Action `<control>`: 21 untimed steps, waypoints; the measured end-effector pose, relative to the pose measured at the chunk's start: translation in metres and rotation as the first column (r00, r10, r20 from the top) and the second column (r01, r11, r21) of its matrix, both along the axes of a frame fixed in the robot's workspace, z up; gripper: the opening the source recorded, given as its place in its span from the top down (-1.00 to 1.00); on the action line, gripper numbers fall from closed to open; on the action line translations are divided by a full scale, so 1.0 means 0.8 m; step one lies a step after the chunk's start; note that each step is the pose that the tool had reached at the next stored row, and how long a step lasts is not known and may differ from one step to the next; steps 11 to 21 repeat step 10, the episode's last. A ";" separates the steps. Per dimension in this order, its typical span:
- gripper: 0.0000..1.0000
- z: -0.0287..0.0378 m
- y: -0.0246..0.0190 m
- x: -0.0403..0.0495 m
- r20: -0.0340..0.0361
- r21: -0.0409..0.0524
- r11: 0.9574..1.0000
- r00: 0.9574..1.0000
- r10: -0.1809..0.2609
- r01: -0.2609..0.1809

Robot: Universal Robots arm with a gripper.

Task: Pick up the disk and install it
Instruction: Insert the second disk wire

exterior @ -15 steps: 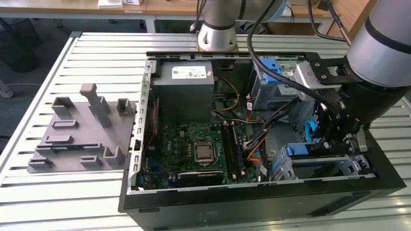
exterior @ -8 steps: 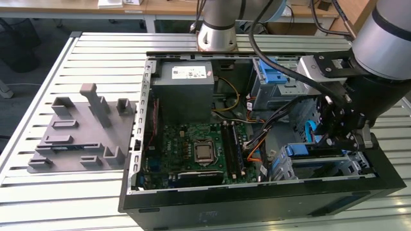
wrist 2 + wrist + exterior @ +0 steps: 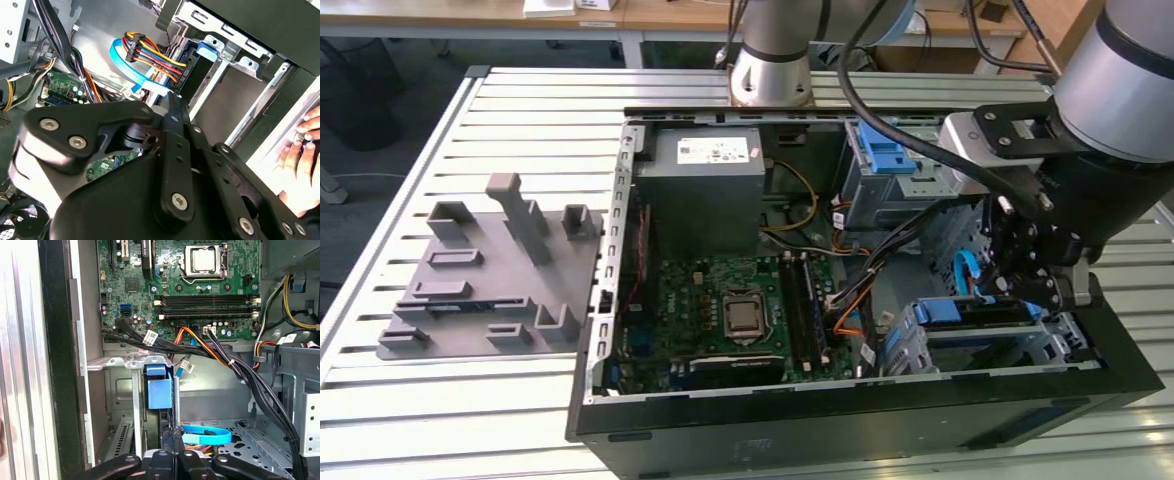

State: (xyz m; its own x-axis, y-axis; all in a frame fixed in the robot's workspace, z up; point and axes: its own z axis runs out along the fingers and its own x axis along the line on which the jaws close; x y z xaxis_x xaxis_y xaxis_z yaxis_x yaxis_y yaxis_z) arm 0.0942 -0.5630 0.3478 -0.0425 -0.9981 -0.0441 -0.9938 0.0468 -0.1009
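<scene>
The disk (image 3: pixel 159 390) sits edge-on in the metal drive bay (image 3: pixel 117 390) at the case's front corner, with its blue carrier end and dark edge showing. In the exterior view the disk (image 3: pixel 967 312) lies across the top of the bay (image 3: pixel 1061 345), at that view's lower right. My gripper (image 3: pixel 1034 292) hangs just above and beside it. In both wrist views the gripper (image 3: pixel 175 440) (image 3: pixel 171 100) has its fingers together with nothing between them. Its tips are close to the disk's edge and the thin blue cable (image 3: pixel 205 434). Whether they touch the disk I cannot tell.
The open computer case (image 3: pixel 607 300) lies on a slatted metal table (image 3: pixel 454 180), its motherboard (image 3: pixel 734 310) exposed. Cable bundles (image 3: pixel 235 365) cross beside the bay. A second bay with a blue latch (image 3: pixel 881 150) stands farther back. A grey fixture (image 3: pixel 494 270) lies beside the case. A person's hand (image 3: pixel 300 150) rests outside it.
</scene>
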 end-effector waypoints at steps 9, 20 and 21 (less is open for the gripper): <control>0.79 0.0003 0.0000 0.000 0.000 0.000 1.000 1.000 0.000 0.000; 0.79 0.0003 0.0000 0.000 0.000 0.000 1.000 1.000 0.000 0.000; 0.79 0.0003 0.0000 0.000 0.000 0.000 1.000 1.000 0.000 0.000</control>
